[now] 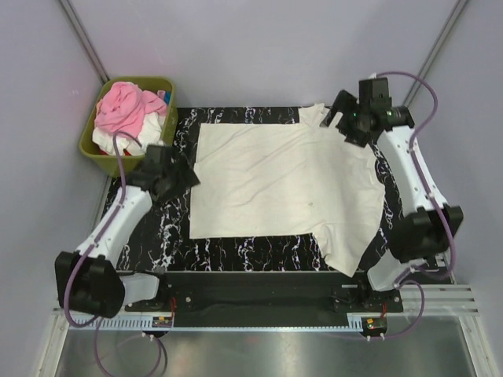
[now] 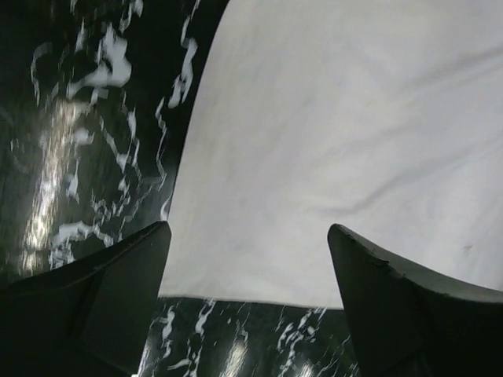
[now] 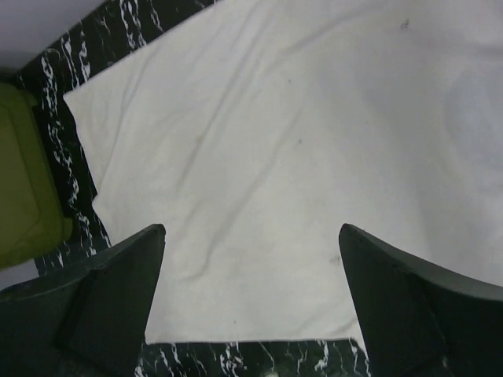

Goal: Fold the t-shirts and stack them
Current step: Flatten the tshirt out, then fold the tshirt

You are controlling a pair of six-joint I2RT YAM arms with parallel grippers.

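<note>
**Both tools wide open over a spread shirt**

Top view: a cream cotton t-shirt (image 1: 283, 181) lies flat on the black, white-veined marble-pattern tabletop (image 1: 169, 236), its sleeves toward the right arm's side. The left tool (image 1: 185, 179) sits at the shirt's straight hem edge, the cloth spreading away in front of it. The right tool (image 1: 336, 116) hangs over the far sleeve, with the body of the shirt stretching out ahead of it. Behind the left tool, off the tabletop's far corner, stands an olive-green plastic bin (image 1: 90, 145) holding a heap of pink and white garments (image 1: 126, 106).

Left wrist view: the two dark fingers (image 2: 102, 298) are spread wide with nothing between them. The shirt's corner lies below and ahead of the gap, filling the space in front of and to the right of the tool; bare tabletop shows to its left.

Right wrist view: the fingers (image 3: 409, 306) are likewise far apart and hold nothing. The shirt fills the ground beneath and ahead of the tool, its edge running just under the fingertips. The green bin appears far off to the tool's left.
</note>
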